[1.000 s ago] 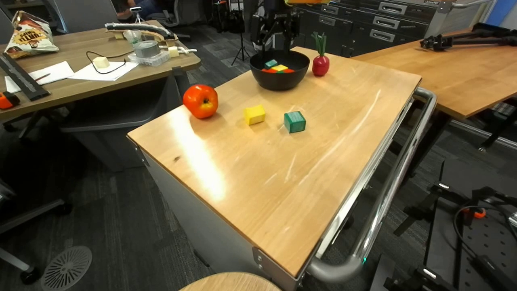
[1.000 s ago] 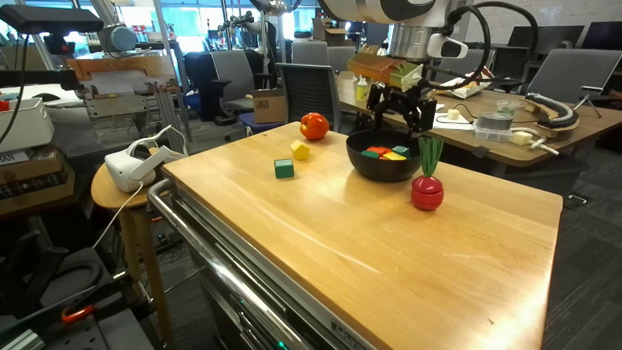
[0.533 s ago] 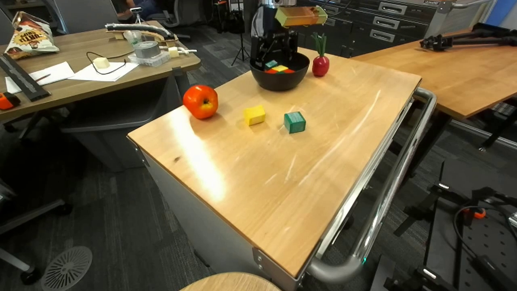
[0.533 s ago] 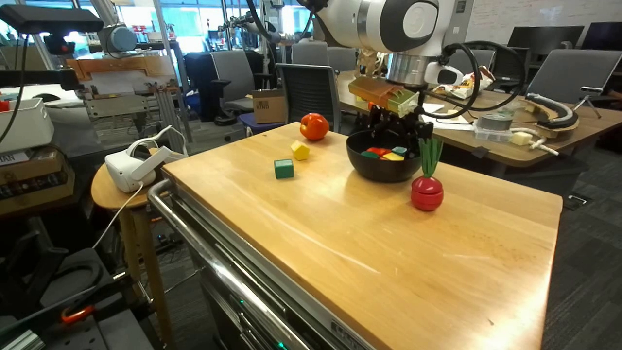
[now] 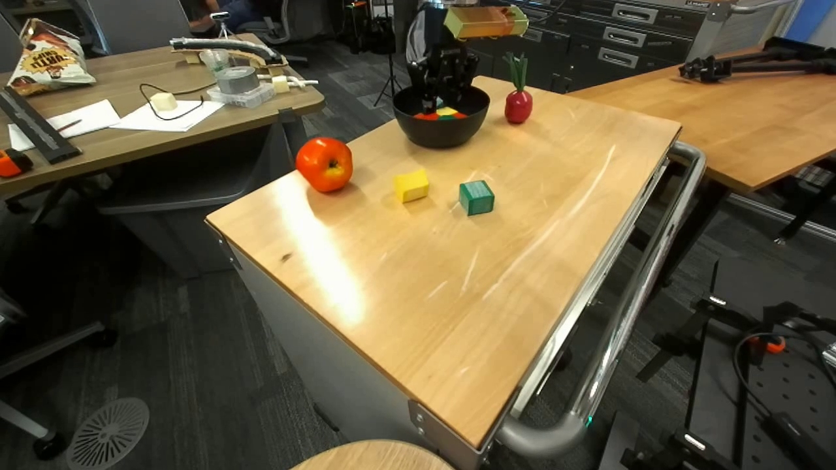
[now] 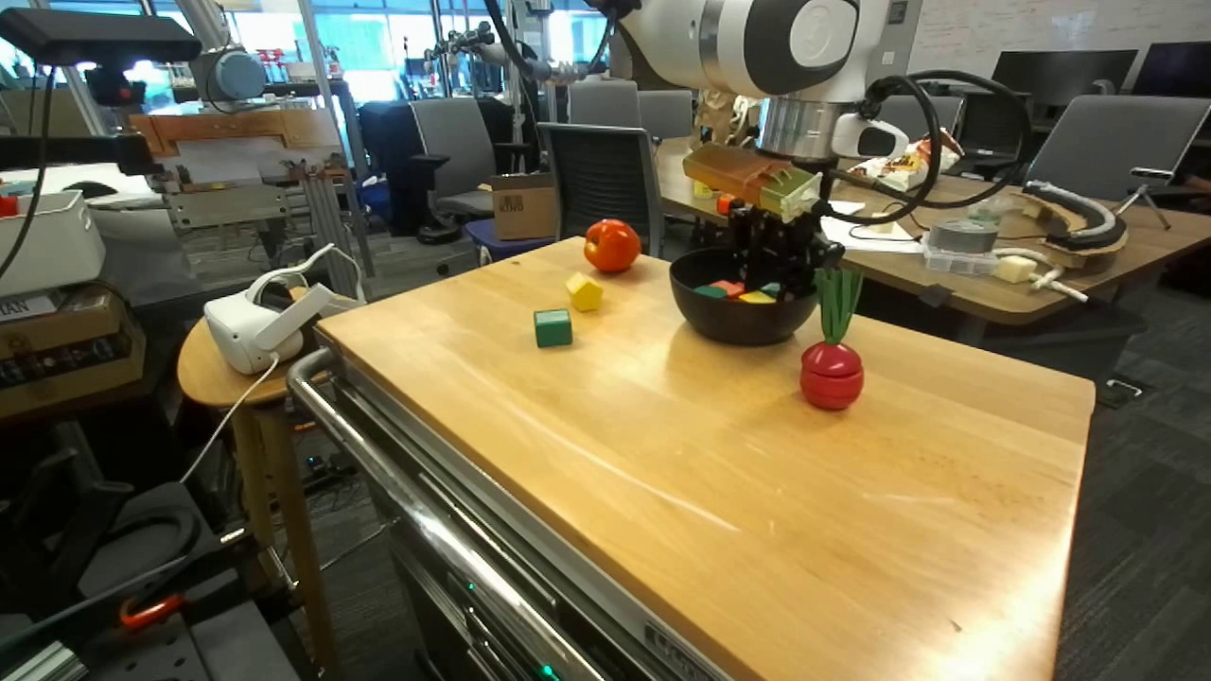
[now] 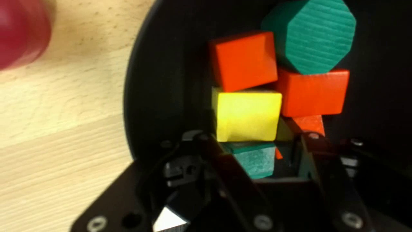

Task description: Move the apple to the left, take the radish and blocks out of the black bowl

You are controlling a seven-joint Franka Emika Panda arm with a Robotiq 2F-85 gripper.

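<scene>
My gripper (image 7: 248,127) reaches down into the black bowl (image 5: 441,137), its fingers drawn in on either side of a yellow block (image 7: 248,116), which it appears to clasp. Beside that one lie red blocks (image 7: 247,62) and a large green block (image 7: 317,38). A smaller green block (image 7: 256,162) shows between the fingers, partly covered by the left one. The radish (image 6: 833,374) stands upright on the table, close to the bowl. Farther off rests the apple (image 5: 324,164) near the table's edge, with a yellow block (image 5: 411,186) and a green block (image 5: 477,198) on the wood.
The wooden table (image 5: 405,313) carries a metal rail (image 6: 426,511) along one side. A separate desk (image 5: 274,112) with papers, tape and a snack bag (image 5: 51,57) stands close behind. On a stool sits a white headset (image 6: 255,326).
My gripper has come down into the bowl, and its fingers have closed in among the blocks. The bowl has slid a little. Apple, radish and the table's loose blocks stay put.
</scene>
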